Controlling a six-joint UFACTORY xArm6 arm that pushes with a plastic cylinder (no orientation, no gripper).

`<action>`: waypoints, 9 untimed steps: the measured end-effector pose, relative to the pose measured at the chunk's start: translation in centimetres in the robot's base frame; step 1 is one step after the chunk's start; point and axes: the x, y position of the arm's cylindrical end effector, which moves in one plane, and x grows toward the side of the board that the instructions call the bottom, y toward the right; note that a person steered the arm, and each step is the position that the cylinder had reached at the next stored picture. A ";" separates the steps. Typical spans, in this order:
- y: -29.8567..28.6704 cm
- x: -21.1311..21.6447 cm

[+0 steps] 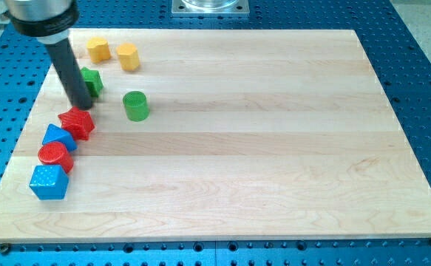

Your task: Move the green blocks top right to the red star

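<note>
My tip (81,107) rests on the board just above the red star (77,123), touching or nearly touching it. The green star (92,80) sits right behind the rod, partly hidden by it. The green cylinder (135,106) stands alone to the right of my tip, up and right of the red star.
Two yellow blocks (99,49) (128,56) lie near the board's top left. Below the red star run a blue triangular block (57,136), a red cylinder (55,156) and a blue cube (48,182). The wooden board (274,148) lies on a blue perforated table.
</note>
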 end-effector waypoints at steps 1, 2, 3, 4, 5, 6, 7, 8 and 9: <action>-1.5 -0.2; -1.3 -1.9; -0.4 -3.3; -0.2 -3.4; -1.2 -4.3; -2.6 -6.8; 3.0 -6.4; 7.6 -4.5; 6.2 -6.1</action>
